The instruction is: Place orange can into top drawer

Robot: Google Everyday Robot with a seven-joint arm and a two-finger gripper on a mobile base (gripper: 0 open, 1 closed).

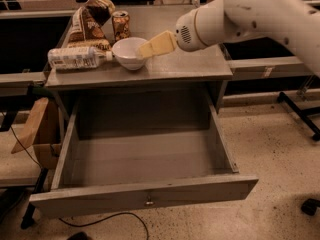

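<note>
The orange can [120, 24] stands upright at the back of the cabinet top, behind a white bowl [128, 52] and beside a snack bag. My gripper [150, 46] hangs over the cabinet top with its yellowish tip at the bowl's right rim, to the right of the can and nearer to me, not touching the can. It holds nothing that I can see. The top drawer [145, 194] is pulled wide open below the top. Its inside is bare and a small metal lock [148, 202] sits in its front panel.
A clear plastic bottle [77, 57] with a white label lies on its side left of the bowl. The brown-and-white snack bag [89, 23] stands behind it. A cardboard box [36, 129] sits left of the drawer. A cable [107, 219] runs on the floor.
</note>
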